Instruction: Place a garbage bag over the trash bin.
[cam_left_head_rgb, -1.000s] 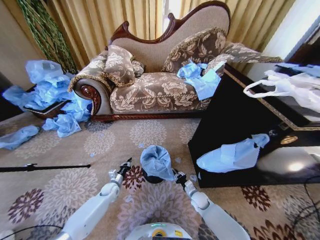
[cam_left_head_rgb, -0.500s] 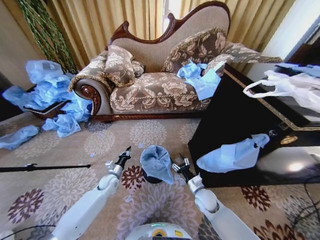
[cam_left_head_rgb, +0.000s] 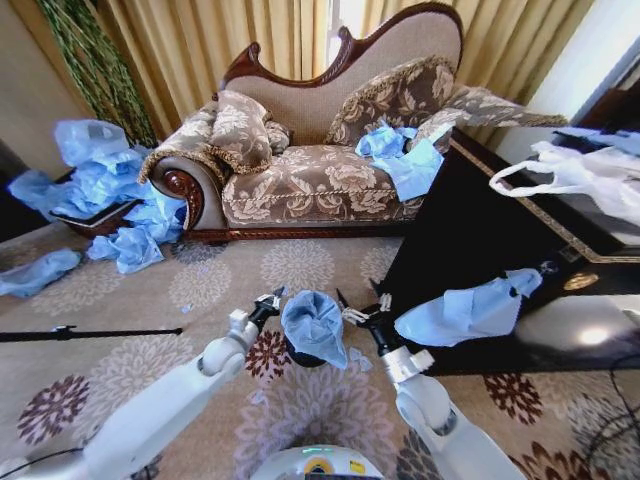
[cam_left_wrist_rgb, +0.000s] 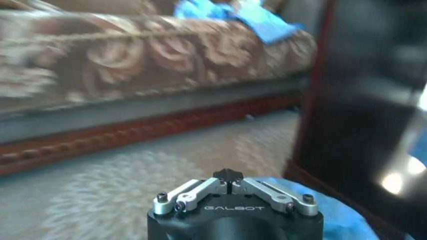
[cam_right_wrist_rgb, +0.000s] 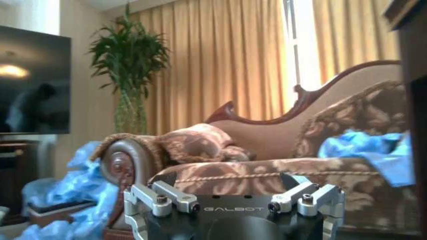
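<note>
The bin (cam_left_head_rgb: 298, 352) is standing on the patterned carpet (cam_left_head_rgb: 300, 268) in front of the sofa (cam_left_head_rgb: 320, 165), just beside the corner of the dark desk (cam_left_head_rgb: 470, 250). A light-blue bag (cam_left_head_rgb: 313, 322) is lying draped over its top, covering the rim, with only a sliver of the black wall showing low on the robot's left side. The left gripper (cam_left_head_rgb: 272, 301) is hovering just to the left of the bag at rim height, its jaws pressed together on nothing, as the left wrist view (cam_left_wrist_rgb: 228, 176) also shows. The right gripper (cam_left_head_rgb: 360, 304) is sitting on the bag's other side, its jaws spread apart and empty, close to the blue plastic. More blue bags are lying around: a heap (cam_left_head_rgb: 100, 180) left of the sofa, some on the seat (cam_left_head_rgb: 405, 160), and one (cam_left_head_rgb: 470, 310) against the desk's side. A white bag (cam_left_head_rgb: 575, 175) is resting on the desk.
</note>
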